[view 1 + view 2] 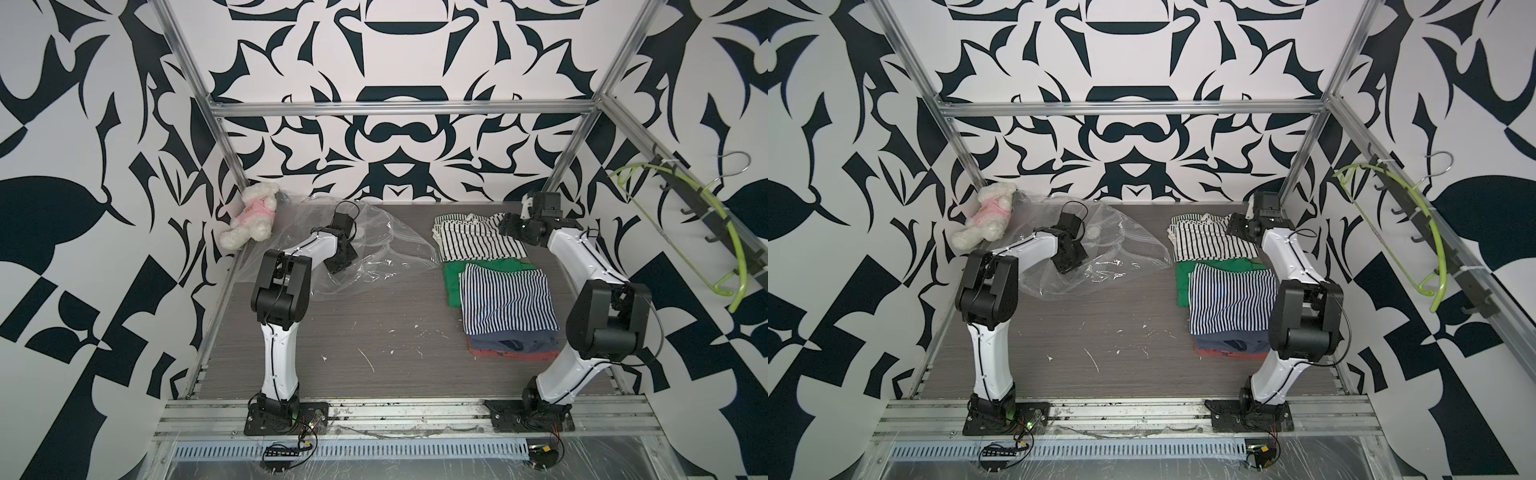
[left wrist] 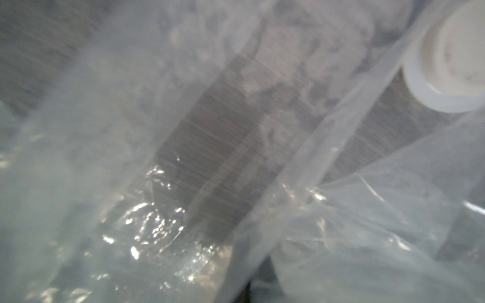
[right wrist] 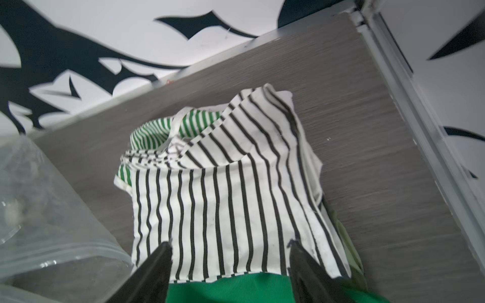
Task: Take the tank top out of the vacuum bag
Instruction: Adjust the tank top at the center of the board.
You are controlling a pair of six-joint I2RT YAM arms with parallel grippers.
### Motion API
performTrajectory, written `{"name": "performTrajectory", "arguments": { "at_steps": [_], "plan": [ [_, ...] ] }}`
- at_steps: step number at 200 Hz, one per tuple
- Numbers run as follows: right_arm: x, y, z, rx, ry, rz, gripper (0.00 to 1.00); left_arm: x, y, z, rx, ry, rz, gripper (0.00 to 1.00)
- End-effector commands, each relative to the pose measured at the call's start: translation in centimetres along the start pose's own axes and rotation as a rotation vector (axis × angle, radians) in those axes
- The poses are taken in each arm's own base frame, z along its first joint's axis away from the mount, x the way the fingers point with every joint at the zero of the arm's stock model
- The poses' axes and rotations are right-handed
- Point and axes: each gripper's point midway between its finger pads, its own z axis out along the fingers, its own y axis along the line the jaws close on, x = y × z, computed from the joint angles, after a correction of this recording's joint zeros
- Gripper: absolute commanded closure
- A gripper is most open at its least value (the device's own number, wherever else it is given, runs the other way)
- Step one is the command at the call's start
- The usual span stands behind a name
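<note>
Presently, one vacuum bag (image 1: 376, 259), one plush toy (image 1: 252, 216), left end effector (image 1: 345, 224) closed, right end effector (image 3: 230, 244) open

Black-and-white patterned walls (image 1: 395, 137) close round the grey wood-grain table (image 1: 374, 332); aluminium posts (image 1: 224, 137) rise from its far corners, a crossbar (image 1: 399, 109) above its back edge.

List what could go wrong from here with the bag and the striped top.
1. The right pincer hangs open just over the striped top; pulling back low, a finger could snag the fabric and drag it off the green garment.
2. The left pincer looks shut on the vacuum bag, whose zip edge lies near the striped top; swinging that arm might sweep plastic into the clothes.
</note>
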Motion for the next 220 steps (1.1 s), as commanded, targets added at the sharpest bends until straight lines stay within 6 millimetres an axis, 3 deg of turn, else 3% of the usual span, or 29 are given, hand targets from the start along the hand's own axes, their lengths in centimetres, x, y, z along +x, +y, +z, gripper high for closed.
{"name": "performTrajectory", "arguments": {
  "at_steps": [1, 28, 50, 86, 113, 143, 167, 184, 209, 220],
  "plan": [
    [0.3, 2.0, 2.4, -0.029, 0.011, -0.031, 0.47, 2.8, 2.4, 1.1, -0.089, 0.084, 0.02, 1.0],
    [0.5, 2.9, 6.1, -0.044, 0.021, 0.021, 0.58, 3.3, 2.3, 1.0, -0.086, 0.088, 0.024, 1.0],
    [-0.4, 3.5, 8.6, -0.091, -0.012, 0.088, 0.6, 3.9, 2.5, 0.8, -0.086, 0.096, 0.023, 1.0],
    [-0.6, 3.0, 13.0, -0.091, 0.039, 0.197, 0.52, 4.5, 2.2, 0.4, -0.062, 0.103, 0.016, 1.0],
    [-1.1, 3.3, 14.5, -0.126, 0.047, 0.241, 0.43, 4.6, 1.6, -0.2, -0.046, 0.098, 0.025, 1.0],
    [-2.0, 4.5, 12.7, -0.176, 0.023, 0.224, 0.32, 4.9, 0.5, -0.5, 0.0, 0.109, 0.035, 1.0],
    [-2.7, 5.2, 9.6, -0.202, -0.022, 0.165, 0.24, 5.0, -1.2, -1.1, 0.075, 0.107, 0.06, 0.84],
    [-2.6, 5.4, 7.4, -0.206, -0.036, 0.116, 0.19, 4.9, -2.6, -2.1, 0.117, 0.095, 0.08, 0.66],
    [-1.3, 6.1, 4.3, -0.221, -0.062, 0.044, 0.15, 3.9, -5.3, -4.9, 0.191, 0.04, 0.124, 0.26],
    [-0.6, 6.3, 3.1, -0.228, -0.07, 0.018, 0.12, 3.4, -6.5, -6.5, 0.231, 0.013, 0.143, 0.16]
  ]
}}
